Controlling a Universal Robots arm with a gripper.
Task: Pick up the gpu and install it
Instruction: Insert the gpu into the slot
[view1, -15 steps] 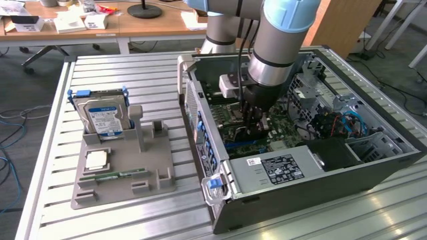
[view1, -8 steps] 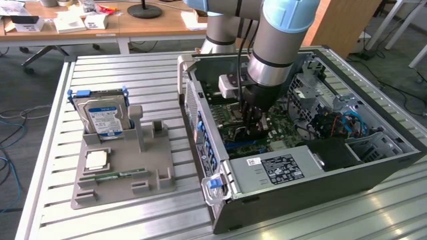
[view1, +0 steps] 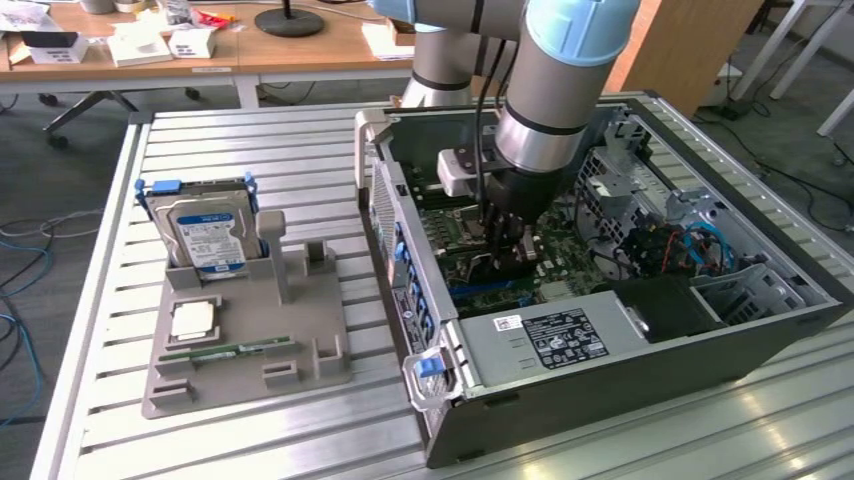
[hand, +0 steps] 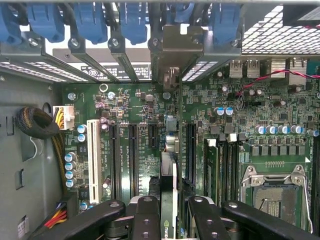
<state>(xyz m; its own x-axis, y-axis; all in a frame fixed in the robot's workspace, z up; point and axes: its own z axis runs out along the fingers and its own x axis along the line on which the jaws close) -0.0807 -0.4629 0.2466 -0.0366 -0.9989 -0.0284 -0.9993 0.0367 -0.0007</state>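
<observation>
I see the arm reaching down into the open computer case (view1: 747, 330), which lies on its side on the slatted metal surface (view1: 240, 150). The pincer (view1: 511, 262) is low over the motherboard (hand: 135, 105), and from the wrist view its black fingers (hand: 145, 220) are clamped on the gpu (hand: 169, 200), held edge-on between them so I see only its thin dark edge with a small logo. The card stands upright over the board, lined up with the long expansion slots (hand: 190, 150), its far end reaching toward the rear slot brackets with the blue latches (hand: 135, 22). I cannot tell whether its edge is seated in a slot. The empty processor socket (hand: 275, 195) sits off to one side. On the exterior view's left, well apart from the case, a grey parts holder (view1: 240, 350) carries a hard drive (view1: 207, 235) standing upright and a green memory stick (view1: 234, 350) standing on its long edge.
</observation>
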